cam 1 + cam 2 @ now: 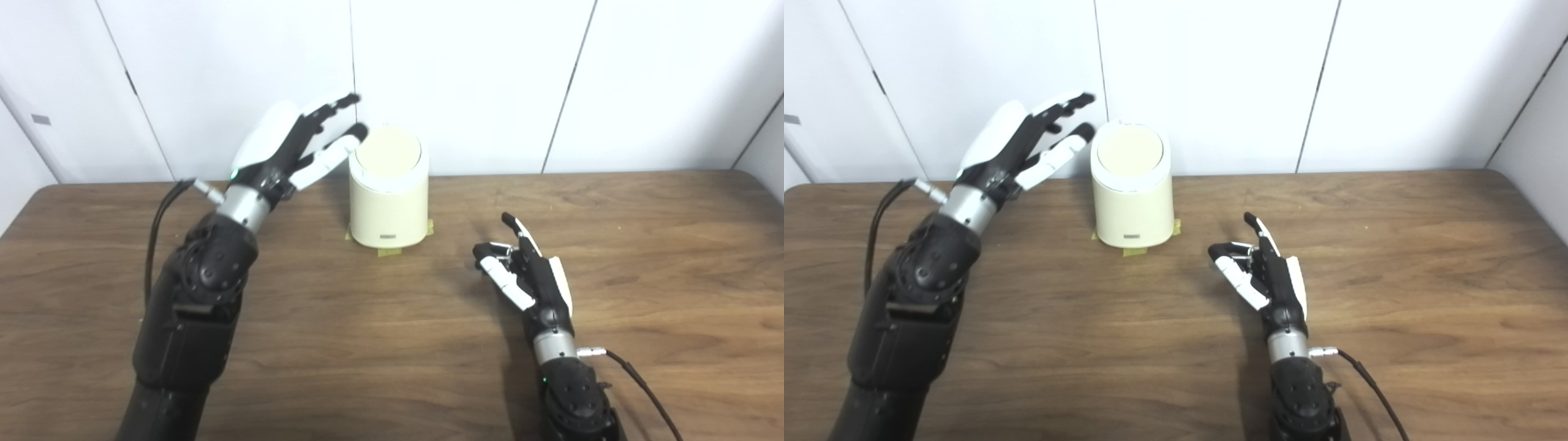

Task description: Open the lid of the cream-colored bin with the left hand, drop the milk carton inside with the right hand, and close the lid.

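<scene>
We hold our left hand (288,144) raised at about ten o'clock, fingers spread and reaching toward one o'clock, gripping nothing, its dark forearm rising from the bottom left. Our right hand (527,269) sits low at about four o'clock, fingers loosely apart and empty, pointing toward eleven o'clock with the thumb side inward.

This looks like a robot test room or lab rather than a home. A wood-grain table (392,343) stands against bare white wall panels (465,79) with dark seams, with no furnishings around it. The bin (388,196) is fixed in place by strips of yellowish tape (388,250) under its base, as in a staged trial. Loose cables (643,386) run from the robot's wrists over the tabletop.
</scene>
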